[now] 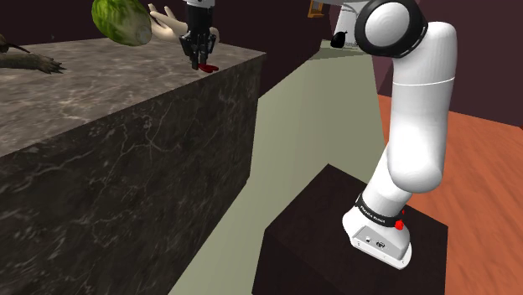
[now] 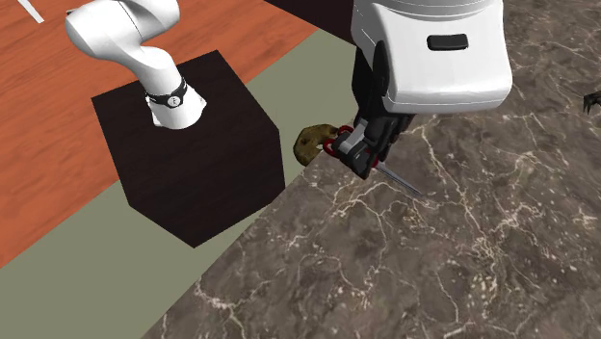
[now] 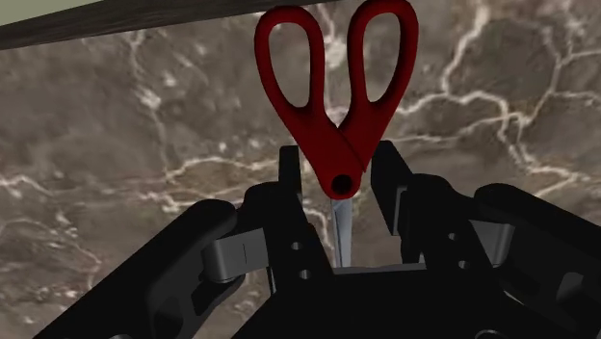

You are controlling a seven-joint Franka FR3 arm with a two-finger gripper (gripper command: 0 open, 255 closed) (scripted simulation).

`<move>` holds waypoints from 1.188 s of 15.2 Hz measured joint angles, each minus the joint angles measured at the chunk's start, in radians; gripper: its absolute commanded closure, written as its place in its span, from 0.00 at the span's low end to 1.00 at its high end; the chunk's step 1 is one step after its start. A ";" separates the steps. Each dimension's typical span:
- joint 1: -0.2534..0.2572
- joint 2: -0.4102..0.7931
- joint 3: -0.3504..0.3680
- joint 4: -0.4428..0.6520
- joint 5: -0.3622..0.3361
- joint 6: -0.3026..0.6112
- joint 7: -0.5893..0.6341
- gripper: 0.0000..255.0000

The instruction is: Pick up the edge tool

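A pair of scissors (image 3: 339, 166) with red loop handles and a thin grey blade lies on the dark veined stone counter (image 2: 433, 270), close to its corner. My black gripper (image 3: 339, 162) stands straight over it, one finger on each side of the pivot, and the fingers (image 3: 292, 166) are open, clear of the red shanks. From the second exterior view the handles (image 2: 332, 146) stick out toward the counter's edge and the blade (image 2: 403, 180) points inward from the gripper (image 2: 371, 159). The shoulder view has the gripper (image 1: 197, 57) at the counter's far corner with a red bit of the scissors (image 1: 208, 67) under it.
A green leafy ball (image 1: 121, 21) and a white hand-like object (image 1: 168, 25) stand just behind the gripper. A dark clawed thing (image 1: 33, 60) lies at the counter's left. A brown lump (image 2: 310, 143) sits by the counter's edge. The dark stand (image 2: 193, 154) is below, past a floor gap.
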 measured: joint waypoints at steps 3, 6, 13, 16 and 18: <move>-0.002 0.001 0.000 0.001 0.002 0.002 -0.006 1.00; -0.001 0.005 -0.001 0.009 -0.001 -0.008 -0.002 1.00; 0.006 0.048 -0.002 0.155 -0.008 -0.119 -0.001 1.00; 0.013 0.083 -0.002 0.253 -0.012 -0.182 -0.001 1.00; 0.018 0.111 -0.003 0.326 -0.015 -0.227 -0.002 1.00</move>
